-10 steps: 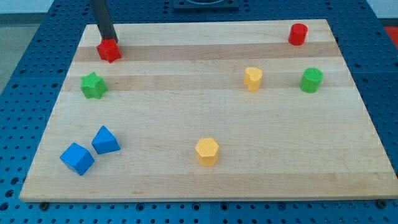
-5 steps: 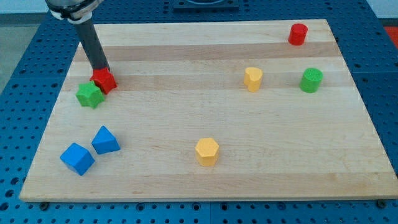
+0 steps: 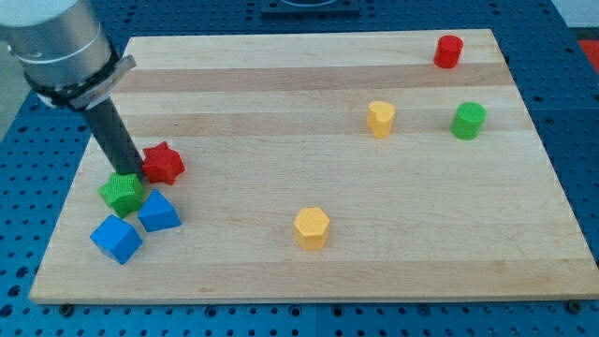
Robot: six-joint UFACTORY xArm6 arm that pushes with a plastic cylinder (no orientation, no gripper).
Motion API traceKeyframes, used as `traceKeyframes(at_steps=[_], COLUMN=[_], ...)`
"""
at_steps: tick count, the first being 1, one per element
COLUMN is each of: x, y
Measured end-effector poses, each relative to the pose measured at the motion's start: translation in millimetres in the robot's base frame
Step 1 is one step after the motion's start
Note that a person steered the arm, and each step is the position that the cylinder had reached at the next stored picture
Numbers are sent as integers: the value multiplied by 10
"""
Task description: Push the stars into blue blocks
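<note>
Seemingly touching, my tip (image 3: 131, 175), green star (image 3: 121, 192), red star (image 3: 163, 162) rightward

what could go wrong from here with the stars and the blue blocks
The red star sits to the view's right of my tip, apart from the blue blocks, so it may be left behind. The green star is pressed against the blue triangular block; further pushing could scatter it and the blue cube toward the board's bottom-left edge.
</note>
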State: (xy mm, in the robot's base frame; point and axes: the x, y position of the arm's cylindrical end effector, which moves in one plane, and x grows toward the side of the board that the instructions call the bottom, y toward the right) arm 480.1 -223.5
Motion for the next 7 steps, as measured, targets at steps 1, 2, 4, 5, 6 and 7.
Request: traceKeyframes(at_steps=[1, 2, 4, 5, 6, 7], x=[198, 1, -1266, -1200, -1029, -881], y=[0, 0, 123, 539, 808, 808])
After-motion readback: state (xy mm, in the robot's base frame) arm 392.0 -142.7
